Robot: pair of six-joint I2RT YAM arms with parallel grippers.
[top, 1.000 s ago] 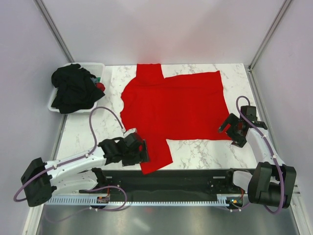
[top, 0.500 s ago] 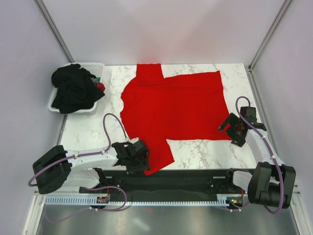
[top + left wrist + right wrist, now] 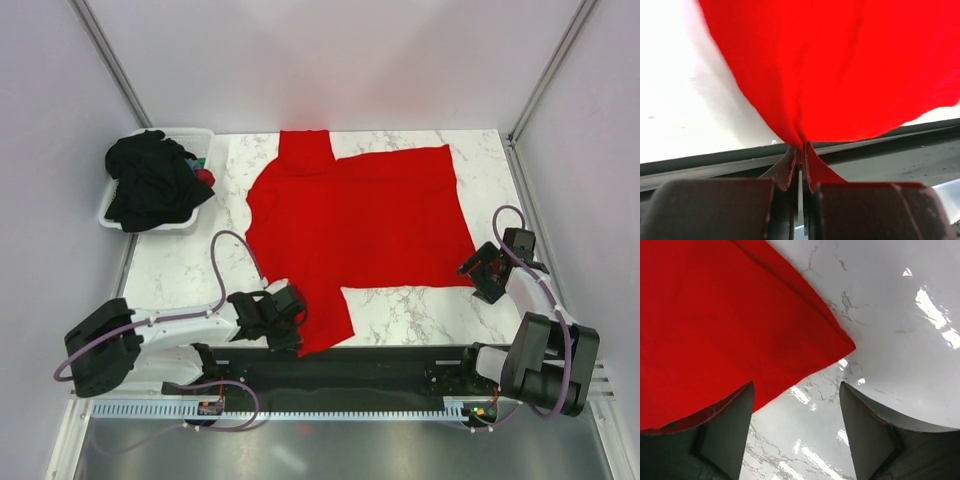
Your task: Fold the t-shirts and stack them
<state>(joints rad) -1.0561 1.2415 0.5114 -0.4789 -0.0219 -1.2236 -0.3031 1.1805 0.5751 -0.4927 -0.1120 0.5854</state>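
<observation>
Between the pressed-together fingers of my left gripper (image 3: 801,150) sits a pinch of the red t-shirt (image 3: 360,215), whose cloth fills most of that wrist view and hides much of the table (image 3: 400,300) beyond. My right gripper (image 3: 796,395) hangs wide open, empty, the shirt's corner just ahead; one finger covers some hem.

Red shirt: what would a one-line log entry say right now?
left gripper: shut on red shirt sleeve | right gripper: open at shirt corner | black shirts: in tub | fold: not begun
</observation>
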